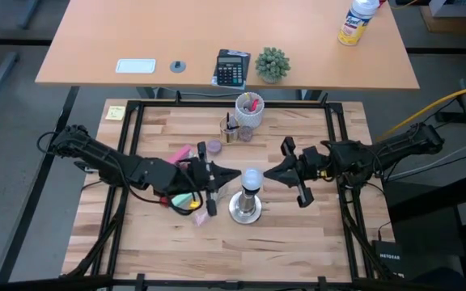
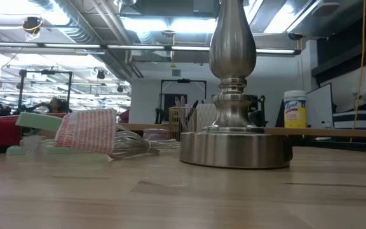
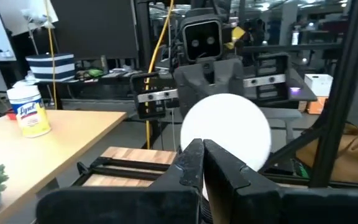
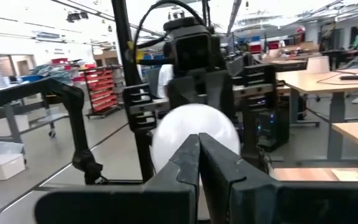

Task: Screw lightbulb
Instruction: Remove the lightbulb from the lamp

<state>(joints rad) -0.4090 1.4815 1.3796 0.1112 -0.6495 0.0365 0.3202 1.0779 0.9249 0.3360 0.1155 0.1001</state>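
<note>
Frosted-white, the lightbulb (image 1: 252, 177) sits upright in the top of the silvery socket stand (image 1: 247, 207), near the middle of the wooden bench (image 1: 298, 234). Both claws flank the globe at its own height. The left claw (image 1: 233, 174) points in from one side and the right claw (image 1: 269, 174) from the other, each tip just beside the bulb. In both wrist views the fingers are pressed together, with the globe showing beyond them, so neither claw is pinching it.

Judging by this, the bulb is already seated and the step in hand is the turning itself, or its end; whether the thread is fully home cannot be told. A further twist would call for one claw to spread, close around the globe and rotate gently.

Pink and green clutter (image 1: 186, 198) lies beside the stand, under the left arm.
</note>
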